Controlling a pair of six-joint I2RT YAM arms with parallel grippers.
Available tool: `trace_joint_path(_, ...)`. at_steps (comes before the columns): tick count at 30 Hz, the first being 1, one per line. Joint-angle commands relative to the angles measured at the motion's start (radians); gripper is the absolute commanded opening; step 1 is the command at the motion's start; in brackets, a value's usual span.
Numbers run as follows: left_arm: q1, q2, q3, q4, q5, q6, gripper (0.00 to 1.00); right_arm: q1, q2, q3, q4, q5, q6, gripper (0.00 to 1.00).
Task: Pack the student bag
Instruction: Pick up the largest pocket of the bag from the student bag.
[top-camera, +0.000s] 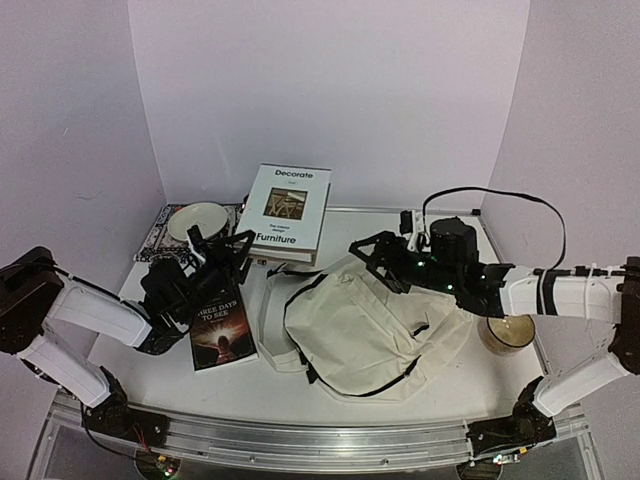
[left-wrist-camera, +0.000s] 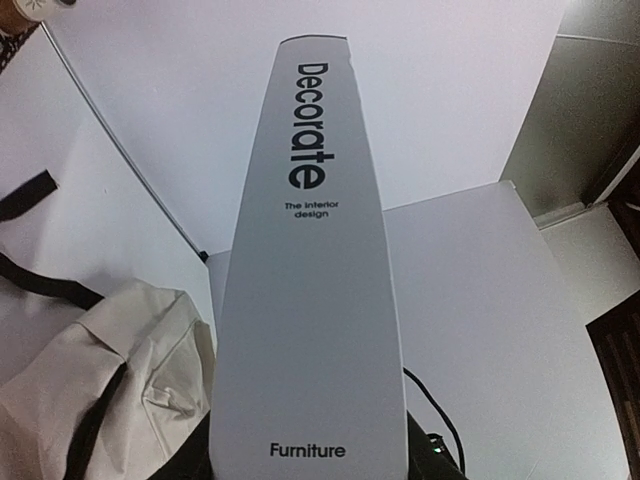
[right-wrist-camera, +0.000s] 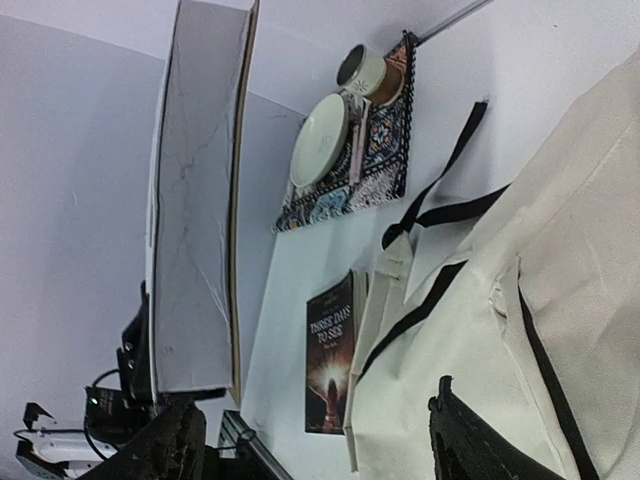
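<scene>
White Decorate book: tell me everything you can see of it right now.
The white book is large and thick, with a smooth white cover. Black lettering reads "Decorate" at the top, "The interior design" below it and "Furniture" at the bottom, and there is a small picture in the middle. It is held nearly flat toward the back of the table, its cover facing the top camera. It is closed, and the right wrist view shows a tan edge. The left gripper clamps its lower end, and the book appears to be lifted off the table.

The white Decorate book (left-wrist-camera: 310, 330) is nearly flat, seemingly held at its base, student bag (left-wrist-camera: 50, 385) lower left.
</scene>
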Motion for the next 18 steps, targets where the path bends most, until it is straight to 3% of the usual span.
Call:
trace_joint_path(1, 0.068, -0.107, -0.02, -0.059, 0.051, 0.043, 0.34, 0.034, 0.005, 0.148, -0.327, -0.075, -0.246, 0.79)
trace_joint_path(6, 0.176, -0.19, -0.019, -0.21, 0.167, 0.062, 0.34, 0.159, 0.107, 0.305, -0.628, 0.002, -0.446, 0.81)
trace_joint_path(18, 0.424, -0.319, -0.037, -0.444, 0.41, 0.104, 0.34, 0.434, 0.342, 0.548, -1.026, 0.341, -0.717, 0.82)
